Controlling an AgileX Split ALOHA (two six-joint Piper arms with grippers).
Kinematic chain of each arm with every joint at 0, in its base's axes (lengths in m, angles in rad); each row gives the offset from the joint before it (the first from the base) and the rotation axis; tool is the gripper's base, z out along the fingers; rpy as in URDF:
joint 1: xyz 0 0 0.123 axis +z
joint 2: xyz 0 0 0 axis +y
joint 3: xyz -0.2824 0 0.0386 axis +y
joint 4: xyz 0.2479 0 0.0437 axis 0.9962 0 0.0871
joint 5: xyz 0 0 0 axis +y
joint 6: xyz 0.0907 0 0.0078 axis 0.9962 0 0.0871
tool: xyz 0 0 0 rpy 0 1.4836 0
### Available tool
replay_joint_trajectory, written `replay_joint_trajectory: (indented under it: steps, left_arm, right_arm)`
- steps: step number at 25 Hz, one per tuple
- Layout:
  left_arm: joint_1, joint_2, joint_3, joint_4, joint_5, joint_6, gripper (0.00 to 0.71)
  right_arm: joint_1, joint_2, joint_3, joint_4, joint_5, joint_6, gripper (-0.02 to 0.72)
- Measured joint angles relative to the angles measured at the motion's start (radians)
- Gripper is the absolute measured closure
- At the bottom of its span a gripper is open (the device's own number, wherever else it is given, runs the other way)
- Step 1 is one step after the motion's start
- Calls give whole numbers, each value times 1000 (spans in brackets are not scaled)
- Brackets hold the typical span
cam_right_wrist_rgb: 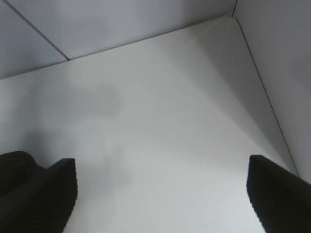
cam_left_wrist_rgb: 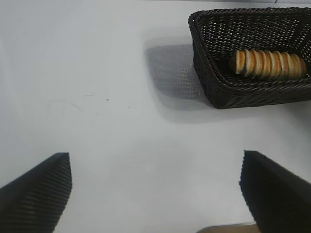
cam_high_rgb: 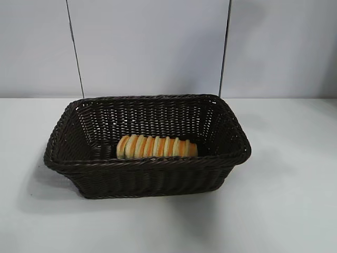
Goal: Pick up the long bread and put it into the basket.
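Right claw (cam_right_wrist_rgb: 160, 194): spread wide, nothing held, over bare white desk (cam_right_wrist_rgb: 160, 121). Left claw (cam_left_wrist_rgb: 155, 194): likewise released, parked. Ridged pale-golden long bread (cam_high_rgb: 156, 146): laid inside dark woven wicker basket (cam_high_rgb: 147, 176), near wall. Placement judged complete; a clear withdrawal is advised.

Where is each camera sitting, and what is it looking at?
Exterior view: outside the rig, looking down at the basket holding the long bread; no arm shows.
Left wrist view: on the left arm, over the table; open left end effector shows.
Right wrist view: on the right arm; open right end effector, bare table.
Exterior and left wrist views share basket and bread.
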Motion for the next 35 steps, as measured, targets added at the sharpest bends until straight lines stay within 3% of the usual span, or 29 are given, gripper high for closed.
replay_joint_trajectory:
  steps: [18,35]
  left_arm:
    - [0,0,0,0,0,0,32]
    - [0,0,0,0,0,0,32]
  right_arm:
    - [0,-668,549,-40,-199,-11,31]
    - [0,-1099,907,-43,-239,-12,31]
